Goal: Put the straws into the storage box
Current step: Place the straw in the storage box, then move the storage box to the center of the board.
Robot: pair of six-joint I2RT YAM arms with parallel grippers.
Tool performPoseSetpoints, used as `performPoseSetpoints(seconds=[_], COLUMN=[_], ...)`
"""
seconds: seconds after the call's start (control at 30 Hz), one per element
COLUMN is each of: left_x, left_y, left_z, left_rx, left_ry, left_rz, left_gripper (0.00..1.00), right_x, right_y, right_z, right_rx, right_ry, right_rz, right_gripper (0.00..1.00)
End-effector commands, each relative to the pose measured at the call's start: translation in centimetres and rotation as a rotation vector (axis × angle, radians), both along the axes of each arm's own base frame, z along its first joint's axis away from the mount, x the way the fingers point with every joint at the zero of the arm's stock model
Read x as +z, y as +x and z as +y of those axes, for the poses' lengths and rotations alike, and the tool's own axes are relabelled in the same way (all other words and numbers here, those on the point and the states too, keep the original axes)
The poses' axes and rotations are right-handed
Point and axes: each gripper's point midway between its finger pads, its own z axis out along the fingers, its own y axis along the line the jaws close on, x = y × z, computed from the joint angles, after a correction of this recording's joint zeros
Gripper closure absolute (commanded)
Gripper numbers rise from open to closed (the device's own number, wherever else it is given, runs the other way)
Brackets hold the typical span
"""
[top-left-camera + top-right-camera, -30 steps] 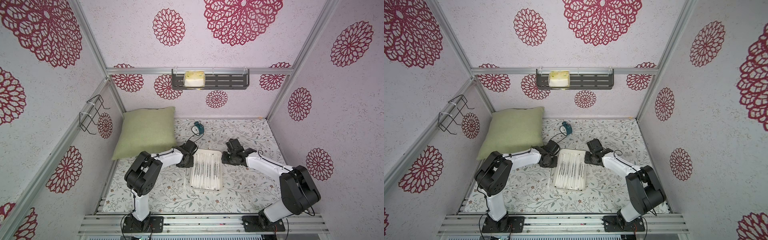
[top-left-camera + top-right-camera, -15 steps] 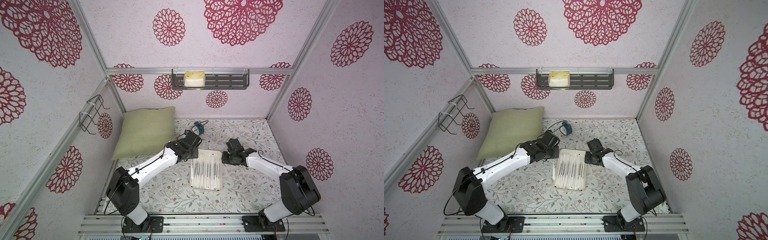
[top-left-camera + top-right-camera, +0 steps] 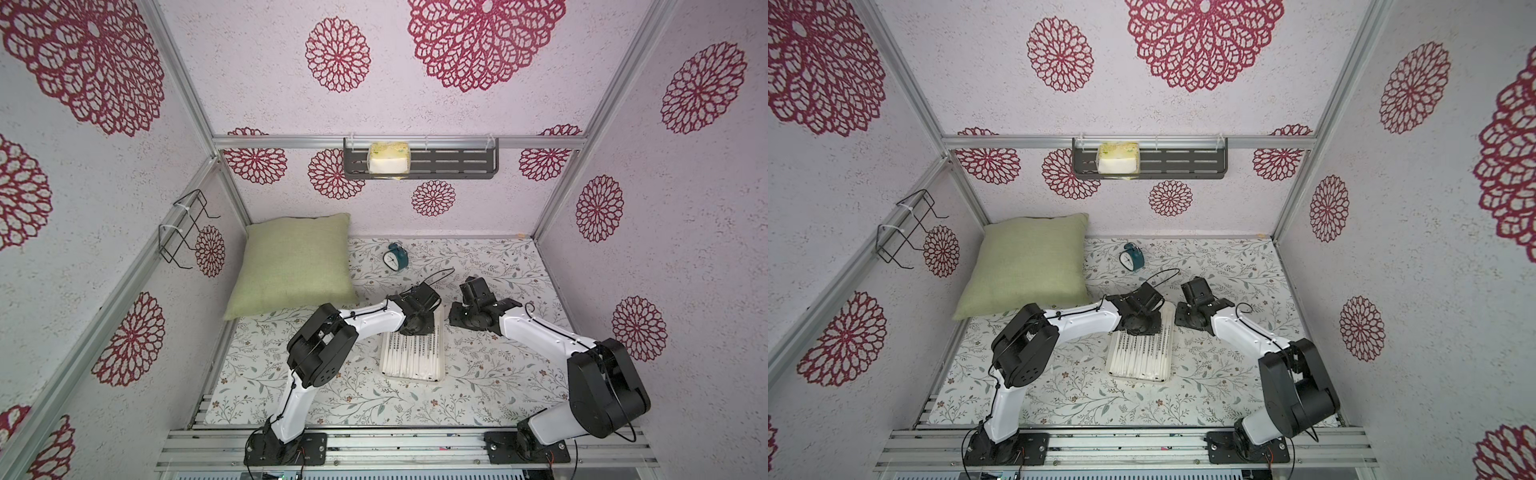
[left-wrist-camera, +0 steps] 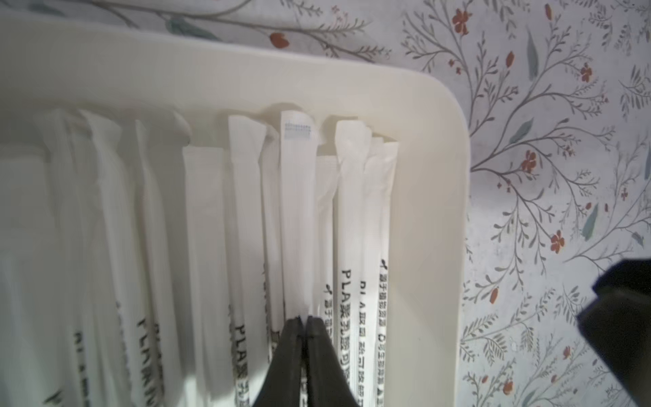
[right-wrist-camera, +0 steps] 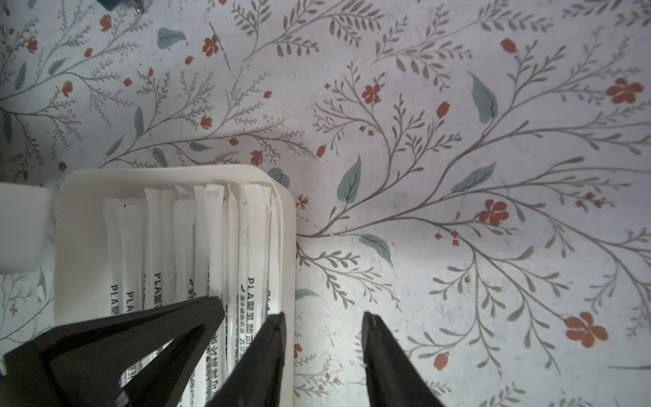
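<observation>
The storage box (image 3: 411,379) is a shallow white tray in the middle of the floral table, seen in both top views (image 3: 1138,377). Several white wrapped straws (image 3: 411,353) lie side by side in it. My left gripper (image 4: 303,319) hangs over the tray's far end (image 3: 417,328). Its jaws are pinched on one straw (image 4: 296,211) that lies among the others, its end at the far rim (image 4: 433,211). My right gripper (image 5: 324,317) stands open over bare table just right of the tray's far corner (image 5: 81,218), holding nothing.
A green pillow (image 3: 295,264) fills the back left of the table, with a teal alarm clock (image 3: 395,257) beside it. A dark slotted shelf (image 3: 453,164) with a yellow pack hangs on the back wall. A wire rack (image 3: 183,232) sticks out of the left wall.
My left arm has left the tray's left side, swung up and across, and come down over the tray's far end. The right arm has moved slightly to the right.
</observation>
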Motion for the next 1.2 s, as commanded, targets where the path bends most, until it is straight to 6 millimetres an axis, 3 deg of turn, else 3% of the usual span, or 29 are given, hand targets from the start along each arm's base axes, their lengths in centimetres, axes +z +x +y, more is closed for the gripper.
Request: performPoseSetpoints(seconds=[0.0,0.1,0.23,0.3,0.43,0.67,0.8,0.87,0.97,1.17], left_x=[1.5,3.0,7.1,9.4,12.3,13.7,14.1,14.3,15.0,17.7], left_y=[0.2,0.3,0.4,0.3,-0.1,-1.0,-1.7,-1.9,-2.2,-2.8], left_z=[-1.0,-0.3,1.3,3.0,7.4,16.5,19.5,20.3,21.1,23.9], left_rx=[-0.013,-0.017,-0.004,0.014,0.068,0.2,0.246,0.259,0.27,0.283], left_ry=[-0.044,-0.027,-0.033,-0.026,-0.006,0.054,0.1,0.111,0.131,0.15], left_rz=[-0.022,-0.05,-0.114,-0.154,-0.205,-0.21,-0.2,-0.193,-0.197,-0.291], left_gripper=[0.76,0.67,0.65,0.64,0.63,0.62,0.62,0.62,0.62,0.58], right_x=[0.5,0.3,0.0,-0.4,-1.2,-1.6,-1.6,-1.6,-1.0,4.4], right_y=[-0.1,-0.5,-1.2,-1.4,-1.7,-2.0,-2.4,-2.4,-2.0,-0.7], right_z=[0.3,0.5,1.4,1.7,2.1,5.6,8.5,9.0,8.0,3.6], right_rx=[0.017,0.02,0.03,0.03,0.026,0.084,0.129,0.13,0.102,0.085], right_ry=[0.026,0.045,0.113,0.132,0.155,0.227,0.264,0.268,0.241,0.183], right_rz=[-0.012,-0.001,0.017,0.027,0.035,0.029,0.023,0.022,-0.002,-0.121], right_gripper=[0.58,0.58,0.58,0.58,0.61,0.72,0.73,0.73,0.73,0.64])
